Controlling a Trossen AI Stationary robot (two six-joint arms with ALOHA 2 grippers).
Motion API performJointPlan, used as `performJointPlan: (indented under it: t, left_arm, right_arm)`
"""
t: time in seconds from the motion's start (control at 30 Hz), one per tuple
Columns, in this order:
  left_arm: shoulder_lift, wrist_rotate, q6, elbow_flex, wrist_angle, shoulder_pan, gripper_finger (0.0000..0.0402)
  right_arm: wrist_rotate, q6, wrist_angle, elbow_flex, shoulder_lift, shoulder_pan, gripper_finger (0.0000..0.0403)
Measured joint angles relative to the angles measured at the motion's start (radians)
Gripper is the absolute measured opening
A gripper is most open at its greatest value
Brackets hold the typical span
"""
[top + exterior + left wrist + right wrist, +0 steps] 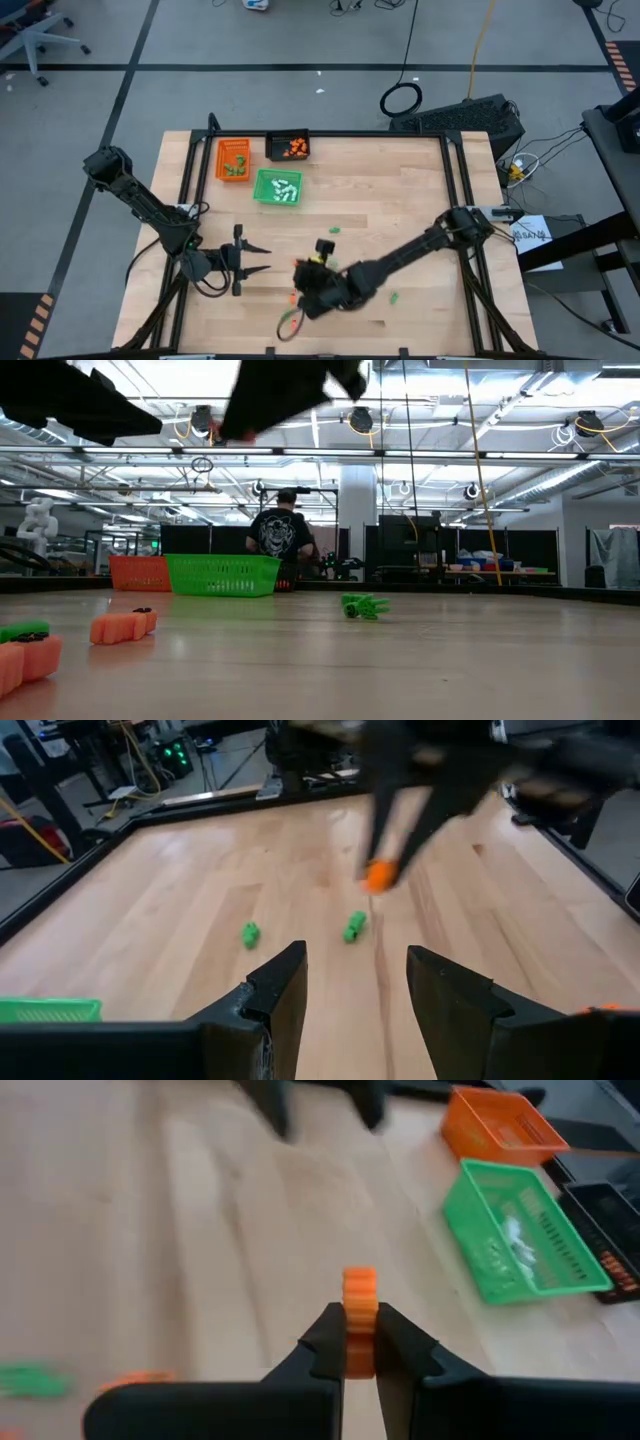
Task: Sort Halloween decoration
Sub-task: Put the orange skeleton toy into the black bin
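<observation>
My right gripper (298,292) hangs over the table's near middle, shut on a tiny ribbed orange piece (360,1295); the piece also shows in the left wrist view (378,875). My left gripper (265,260) is open and empty just left of it, fingers pointing toward the table's right. Loose green pieces (333,230) (393,296) lie on the wood. More orange pieces (120,627) and a green piece (365,605) show in the low view. At the far left stand an orange tray (233,160), a black tray (288,147) and a green tray (278,187), each holding small pieces. My right gripper pinches the orange piece's lower part (360,1342) between its two fingertips; the upper part sticks out past them. The fingers (400,815) slant down from the table's right. The piece is lifted clear of the table.
Small orange and green pieces lie near the front edge below my right gripper. A black frame rail (455,180) borders the table. The right half of the tabletop is mostly bare wood. A person stands in the room beyond the far edge (282,530).
</observation>
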Motion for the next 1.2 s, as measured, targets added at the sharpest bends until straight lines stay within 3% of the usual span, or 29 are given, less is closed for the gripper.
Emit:
performJointPlan:
  t: [0.37,0.67,0.97,1.2]
  left_arm:
    - [0.000,0.000,0.060,0.000,-0.029,0.000,0.0171]
    - [0.000,0.026,0.136,0.000,-0.029,0.000,0.0171]
    - [-0.001,0.025,0.260,0.000,-0.026,0.003,0.0171]
    - [-0.002,0.020,0.276,0.000,-0.024,0.003,0.0171]
  right_arm:
    - [-0.160,-0.293,0.026,-0.026,-0.005,-0.221,0.0013]
    - [-0.383,-0.489,0.073,-0.026,-0.018,-0.428,0.0013]
    - [-0.580,-0.563,0.228,-0.026,-0.018,-0.651,0.0013]
    - [-0.832,-0.569,0.287,-0.026,-0.018,-0.814,0.0013]
